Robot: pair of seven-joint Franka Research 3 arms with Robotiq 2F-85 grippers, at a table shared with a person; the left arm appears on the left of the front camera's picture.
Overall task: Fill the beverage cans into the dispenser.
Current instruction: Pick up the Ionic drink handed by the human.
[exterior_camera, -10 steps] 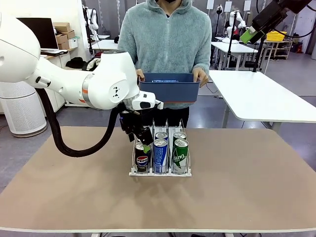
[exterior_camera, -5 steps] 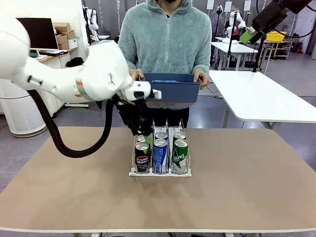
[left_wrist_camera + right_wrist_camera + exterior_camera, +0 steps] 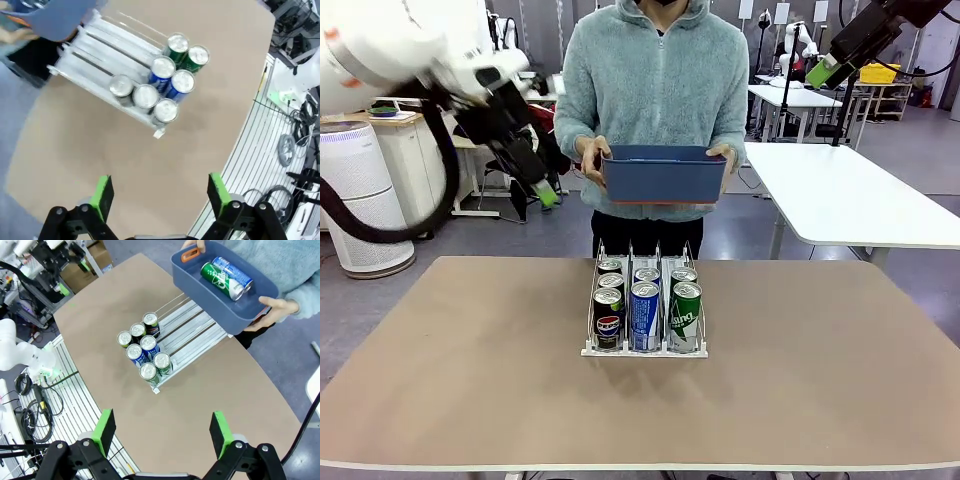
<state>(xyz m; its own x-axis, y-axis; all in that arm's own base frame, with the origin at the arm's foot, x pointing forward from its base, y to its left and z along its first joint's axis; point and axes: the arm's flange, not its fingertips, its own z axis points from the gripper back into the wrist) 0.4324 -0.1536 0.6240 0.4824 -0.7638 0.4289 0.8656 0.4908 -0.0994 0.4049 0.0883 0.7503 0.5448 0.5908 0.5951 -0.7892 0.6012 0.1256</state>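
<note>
Seven beverage cans [image 3: 148, 344]: upright in the dispenser [image 3: 192, 325], centre of the front view. Three black ones fill its left lane, two blue the middle and two green the right, all packed at the lower, front end.
Dispenser: clear rack on a white base, resting on the brown table [image 3: 800, 380]. The back of each lane is bare.
My left gripper [image 3: 548, 193]: high in the upper left of the front view, well apart from the dispenser. The green-padded fingers are spread wide and hold nothing.
My right gripper [image 3: 823, 70]: high in the upper right corner of the front view, fingers wide apart, empty.
Person [image 3: 655, 80]: upper centre of the front view, both hands holding a dark-blue bin [image 3: 665, 180] in the air.
Bin contents: one green can [image 3: 220, 280] and one blue can [image 3: 230, 271], lying side by side.
</note>
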